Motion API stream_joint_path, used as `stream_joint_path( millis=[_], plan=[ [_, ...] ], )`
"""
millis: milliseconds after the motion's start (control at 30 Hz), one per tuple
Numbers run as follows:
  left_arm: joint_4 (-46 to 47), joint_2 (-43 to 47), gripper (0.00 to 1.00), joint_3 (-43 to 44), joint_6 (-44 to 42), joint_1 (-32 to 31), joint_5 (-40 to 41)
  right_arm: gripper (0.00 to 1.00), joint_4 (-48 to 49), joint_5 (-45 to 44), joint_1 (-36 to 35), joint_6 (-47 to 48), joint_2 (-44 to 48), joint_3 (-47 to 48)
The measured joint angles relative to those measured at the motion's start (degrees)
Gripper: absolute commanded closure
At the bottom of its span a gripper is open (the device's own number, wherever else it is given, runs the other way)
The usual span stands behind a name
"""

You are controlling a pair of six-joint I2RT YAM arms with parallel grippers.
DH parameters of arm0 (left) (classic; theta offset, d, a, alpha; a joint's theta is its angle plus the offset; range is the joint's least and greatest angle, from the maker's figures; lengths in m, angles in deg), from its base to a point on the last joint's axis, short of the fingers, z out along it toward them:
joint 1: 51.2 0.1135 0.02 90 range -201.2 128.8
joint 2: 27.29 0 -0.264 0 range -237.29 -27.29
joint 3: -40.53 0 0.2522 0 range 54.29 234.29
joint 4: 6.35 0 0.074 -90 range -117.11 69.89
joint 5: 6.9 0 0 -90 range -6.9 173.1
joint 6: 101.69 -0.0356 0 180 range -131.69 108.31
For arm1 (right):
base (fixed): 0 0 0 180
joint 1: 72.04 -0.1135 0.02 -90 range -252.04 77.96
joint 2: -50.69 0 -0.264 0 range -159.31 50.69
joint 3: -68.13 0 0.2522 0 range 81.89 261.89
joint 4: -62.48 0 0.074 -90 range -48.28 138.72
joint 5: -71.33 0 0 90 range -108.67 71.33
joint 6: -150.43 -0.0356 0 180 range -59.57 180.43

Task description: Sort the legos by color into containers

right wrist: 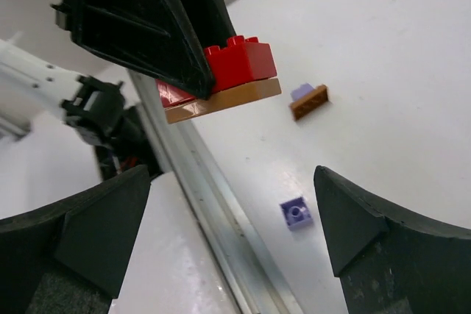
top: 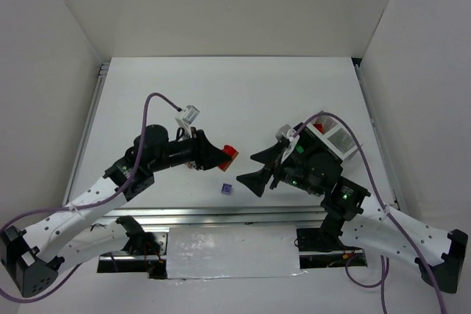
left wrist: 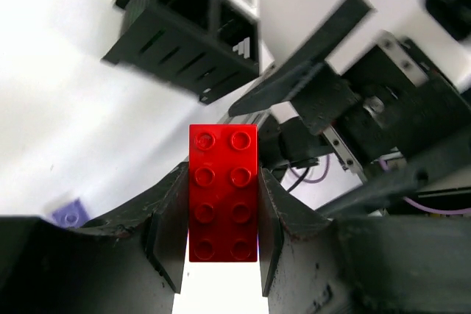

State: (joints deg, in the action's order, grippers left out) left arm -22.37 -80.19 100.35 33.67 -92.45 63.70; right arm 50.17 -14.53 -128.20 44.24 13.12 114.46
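Note:
My left gripper (top: 219, 156) is shut on a red lego (top: 230, 153) and holds it above the table. In the left wrist view the red lego (left wrist: 223, 193) sits lengthwise between the fingers (left wrist: 171, 226). The right wrist view shows a thin brown-orange plate (right wrist: 221, 101) stuck under the red lego (right wrist: 239, 60). My right gripper (top: 245, 167) is open and empty, facing the left gripper; it also shows in its own view (right wrist: 232, 182). A lavender lego (top: 227, 188) lies on the table below both. The containers (top: 333, 137) stand behind my right arm, partly hidden.
A small brown piece with a lavender one against it (right wrist: 309, 101) lies on the table. The lavender lego (right wrist: 296, 212) lies close to the metal rail (right wrist: 213, 211) at the table's near edge. White walls enclose the table on three sides.

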Motion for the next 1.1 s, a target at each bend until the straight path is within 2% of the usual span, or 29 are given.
stream_joint_path(
  millis=[100,200,300,433,733,833,867,900,1100],
  plan=[
    [5.49,2.62,1.00,-3.06,-0.35,0.00,-1.75,0.05,2.38,10.73,6.51,-5.16,1.44,-0.94],
    [10.71,3.93,1.00,-5.27,-0.31,0.00,-4.57,0.12,4.39,17.27,11.72,-9.53,0.81,-1.05],
    [14.25,4.02,1.00,-6.03,-0.24,-0.04,-7.50,0.14,8.44,24.28,16.94,-14.99,-0.96,-1.09],
    [19.32,3.63,1.00,-6.54,0.11,-0.09,-11.30,0.18,13.33,30.23,18.08,-20.04,-4.13,-1.07],
    [22.43,3.04,1.00,-7.45,0.09,-0.33,-13.53,0.26,23.54,37.29,18.08,-26.93,-7.13,-1.07],
    [22.69,2.89,1.00,-7.45,0.09,-0.33,-13.75,0.36,25.55,37.86,18.08,-27.69,-7.10,-1.07],
    [23.15,2.86,1.00,-7.45,0.13,-0.37,-13.84,0.50,25.68,37.90,18.10,-27.74,-7.13,-1.07],
    [23.58,2.86,1.00,-7.45,0.44,-0.39,-14.21,0.56,25.86,37.75,18.18,-27.47,-7.23,-1.07],
    [24.85,2.84,1.00,-7.45,1.18,-0.46,-15.02,0.59,27.02,37.73,18.56,-28.13,-8.17,-1.09]
  ],
)
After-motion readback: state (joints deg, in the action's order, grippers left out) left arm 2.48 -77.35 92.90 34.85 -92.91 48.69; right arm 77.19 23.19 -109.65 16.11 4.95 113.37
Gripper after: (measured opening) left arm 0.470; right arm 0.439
